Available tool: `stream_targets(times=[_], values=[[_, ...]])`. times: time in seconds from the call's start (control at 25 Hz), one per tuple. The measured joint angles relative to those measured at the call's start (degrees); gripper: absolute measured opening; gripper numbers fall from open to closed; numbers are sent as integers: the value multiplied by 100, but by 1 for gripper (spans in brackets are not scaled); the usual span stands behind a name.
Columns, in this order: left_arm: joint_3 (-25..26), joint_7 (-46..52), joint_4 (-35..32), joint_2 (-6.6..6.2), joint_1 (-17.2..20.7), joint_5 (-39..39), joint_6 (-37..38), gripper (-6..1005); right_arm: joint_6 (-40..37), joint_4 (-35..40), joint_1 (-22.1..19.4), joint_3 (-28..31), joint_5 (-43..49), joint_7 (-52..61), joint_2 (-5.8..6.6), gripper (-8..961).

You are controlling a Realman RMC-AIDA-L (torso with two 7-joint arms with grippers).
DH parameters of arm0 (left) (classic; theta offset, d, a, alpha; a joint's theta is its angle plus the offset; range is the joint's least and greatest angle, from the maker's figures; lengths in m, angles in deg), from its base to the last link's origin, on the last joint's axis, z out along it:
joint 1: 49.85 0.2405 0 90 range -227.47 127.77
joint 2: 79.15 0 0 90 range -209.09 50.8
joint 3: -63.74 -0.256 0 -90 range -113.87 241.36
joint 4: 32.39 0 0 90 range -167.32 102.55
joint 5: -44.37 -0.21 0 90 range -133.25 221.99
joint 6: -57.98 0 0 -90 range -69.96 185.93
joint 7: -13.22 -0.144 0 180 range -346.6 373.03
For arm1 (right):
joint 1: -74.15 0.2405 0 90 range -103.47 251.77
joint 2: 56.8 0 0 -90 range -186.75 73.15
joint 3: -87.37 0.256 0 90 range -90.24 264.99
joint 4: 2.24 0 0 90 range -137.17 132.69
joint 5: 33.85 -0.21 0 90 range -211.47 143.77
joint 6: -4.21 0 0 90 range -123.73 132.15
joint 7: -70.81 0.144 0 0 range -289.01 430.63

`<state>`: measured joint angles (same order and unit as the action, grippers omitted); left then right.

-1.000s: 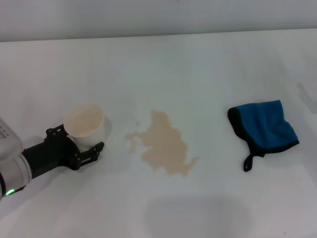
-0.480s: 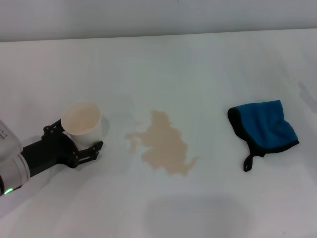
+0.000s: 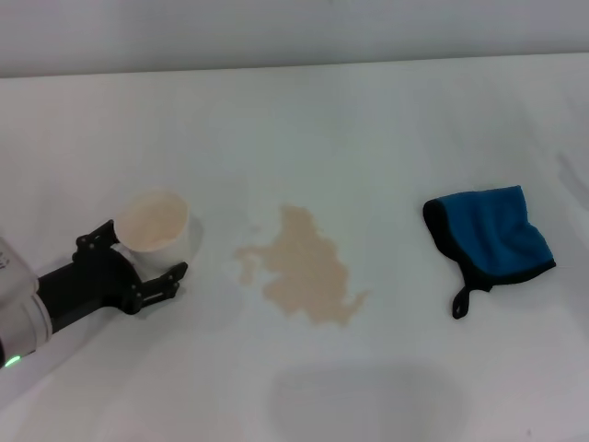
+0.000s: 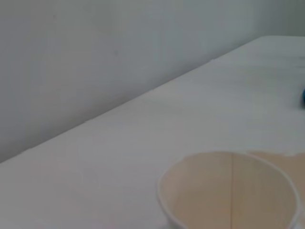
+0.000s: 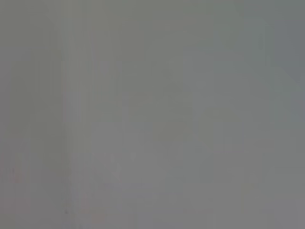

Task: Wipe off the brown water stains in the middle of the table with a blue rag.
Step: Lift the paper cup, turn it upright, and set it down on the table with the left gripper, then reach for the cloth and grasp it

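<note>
**Layout around the stains**

The brown water stains [image 3: 305, 269] lie on the table [image 3: 368, 120], about mid-surface. To their left stands a cup [image 3: 155, 231], upright, near but apart from them. My left gripper [image 3: 138, 258] sits at the cup's nearer-left side, fingers spread to either side of it. To the stains' right, well apart, lies the blue rag [image 3: 492, 238], its loop tab trailing toward the near edge. In my left wrist view the cup [image 4: 228, 191] sits close, with the stains [image 4: 286, 164] just beyond it.
</note>
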<state>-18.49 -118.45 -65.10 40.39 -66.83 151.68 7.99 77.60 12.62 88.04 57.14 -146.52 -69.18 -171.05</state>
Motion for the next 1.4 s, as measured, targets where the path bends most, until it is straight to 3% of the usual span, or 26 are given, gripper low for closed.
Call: stream_targets(times=[0.84,1.24,1.4], values=[[-148,-386,-38,-26,689,572,-661,883,-42,0,-15,34,0,-37,0,777],[-150,-365,-529,-21,1393,714,-900,880,-150,0,8,37,0,-44,0,775],[-67,-369,-627,-44,1682,1144,-1137,881,-130,93,-46,8,0,3,7,775]])
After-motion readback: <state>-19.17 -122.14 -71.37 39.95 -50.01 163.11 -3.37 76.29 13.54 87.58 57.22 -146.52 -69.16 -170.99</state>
